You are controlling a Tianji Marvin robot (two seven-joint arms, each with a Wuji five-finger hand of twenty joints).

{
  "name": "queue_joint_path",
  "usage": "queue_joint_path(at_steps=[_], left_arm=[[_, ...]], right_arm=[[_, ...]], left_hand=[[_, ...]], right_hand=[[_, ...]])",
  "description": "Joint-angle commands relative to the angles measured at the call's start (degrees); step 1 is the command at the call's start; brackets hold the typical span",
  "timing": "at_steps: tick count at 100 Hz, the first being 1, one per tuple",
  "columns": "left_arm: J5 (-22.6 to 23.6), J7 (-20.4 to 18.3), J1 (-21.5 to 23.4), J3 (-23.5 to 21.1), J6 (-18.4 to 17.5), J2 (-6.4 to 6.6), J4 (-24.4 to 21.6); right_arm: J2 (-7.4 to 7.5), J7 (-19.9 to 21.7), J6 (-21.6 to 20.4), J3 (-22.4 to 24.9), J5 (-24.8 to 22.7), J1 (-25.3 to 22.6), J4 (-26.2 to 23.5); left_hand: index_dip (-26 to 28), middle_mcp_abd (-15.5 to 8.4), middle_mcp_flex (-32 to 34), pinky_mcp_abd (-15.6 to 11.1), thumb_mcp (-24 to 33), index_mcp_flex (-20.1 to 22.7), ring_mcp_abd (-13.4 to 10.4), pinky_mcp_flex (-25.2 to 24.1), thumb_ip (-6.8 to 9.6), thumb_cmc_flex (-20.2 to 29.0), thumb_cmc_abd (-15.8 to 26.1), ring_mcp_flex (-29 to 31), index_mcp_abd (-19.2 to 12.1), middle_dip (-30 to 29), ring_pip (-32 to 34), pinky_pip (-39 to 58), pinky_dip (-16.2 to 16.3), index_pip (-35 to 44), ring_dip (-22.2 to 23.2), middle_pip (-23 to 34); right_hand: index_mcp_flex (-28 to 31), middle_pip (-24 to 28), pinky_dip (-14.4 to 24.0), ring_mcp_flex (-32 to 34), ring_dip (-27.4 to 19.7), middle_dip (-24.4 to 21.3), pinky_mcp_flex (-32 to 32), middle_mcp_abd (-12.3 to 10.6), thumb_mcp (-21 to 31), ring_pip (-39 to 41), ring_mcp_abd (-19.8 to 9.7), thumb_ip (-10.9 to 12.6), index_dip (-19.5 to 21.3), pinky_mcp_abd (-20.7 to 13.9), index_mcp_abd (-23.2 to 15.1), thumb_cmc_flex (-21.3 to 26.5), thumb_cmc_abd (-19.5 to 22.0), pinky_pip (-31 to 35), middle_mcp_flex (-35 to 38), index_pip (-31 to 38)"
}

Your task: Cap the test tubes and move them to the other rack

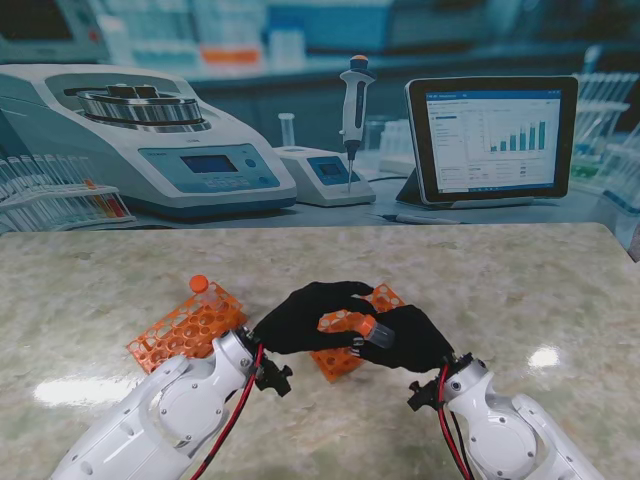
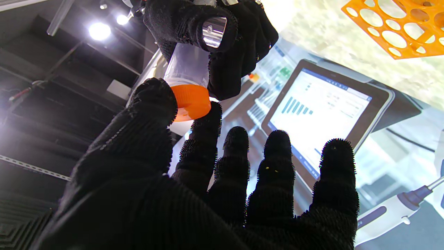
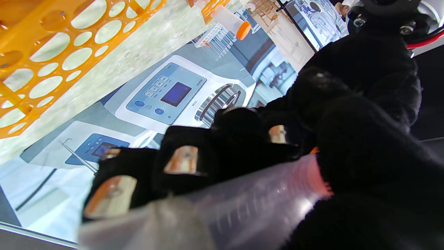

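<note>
Both arms meet near the middle of the marble-patterned bench, nearer to me than its centre. The right robot hand is closed around a clear test tube, its fingers wrapped over the barrel, which lies across the palm in the right wrist view. The left robot hand pinches the orange cap at the tube's mouth between thumb and index finger, while its other three fingers stand straight and apart, holding nothing. The cap sits on the end of the tube (whether it is fully seated I cannot tell). Tube and cap are held just above the right orange rack, which lies partly hidden under the two hands. The left orange rack stands just beside the left forearm, apart from the other rack, and carries one capped tube upright at its far end; its other holes look vacant as far as the stand's view shows. Beyond the bench edge a printed lab backdrop shows a centrifuge, a pipette and a tablet screen.
</note>
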Motion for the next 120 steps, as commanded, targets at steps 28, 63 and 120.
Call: queue_joint_path(at_steps=[28, 63, 120], left_arm=[[0.29, 0.65, -0.55, 0.85, 0.47, -0.45, 0.45], [0.82, 1.65, -1.01, 1.42, 0.59, -0.73, 0.92], [2.94, 2.28, -1.33, 1.43, -0.02, -0.62, 0.22]], right_arm=[[-0.17, 0.09, 0.13, -0.2, 0.08, -0.42, -0.3], [-0.14, 0.26, 0.08, -0.32, 0.22, -0.37, -0.3], [-0.05, 0.72, 0.2, -0.4, 0.42, -0.32, -0.39]], left_hand=[[3.8, -1.55, 1.96, 0.67, -10.49, 5.6, -2.33, 0.54, 0.96, 12.38, 2.86, 3.1, -1.74, -0.93, 1.54, 2.97, -0.8, 6.0, 1.06, 0.7], [3.69, -2.81, 3.83, 0.8, -13.31, 7.89, -3.03, 1.06, 2.17, 16.81, 3.59, 5.17, -4.09, -0.58, 2.49, 3.9, -0.87, 14.92, 1.93, 1.87], [3.06, -3.48, 6.27, 0.75, -11.6, 10.57, -3.53, 1.59, 2.36, 20.34, 3.2, 7.31, -5.64, -0.17, 3.61, 4.93, -0.78, 24.1, 2.9, 3.08]], right_hand=[[0.58, -0.06, 2.08, 2.17, 4.08, 0.84, 4.61, -0.22, -0.73, 11.96, -5.04, -1.16, 1.69, -4.79, -1.91, 2.74, 1.66, 15.86, 2.31, 3.22], [0.58, -0.11, 2.08, 2.17, 4.08, 0.83, 4.61, -0.18, -0.73, 11.96, -5.04, -1.16, 1.69, -4.78, -1.91, 2.75, 1.68, 15.86, 2.28, 3.22], [0.6, -0.01, 1.97, 2.17, 4.08, 0.87, 4.61, -0.19, -0.69, 11.96, -5.04, -1.15, 1.69, -4.67, -1.91, 2.72, 1.68, 15.76, 2.3, 3.23]])
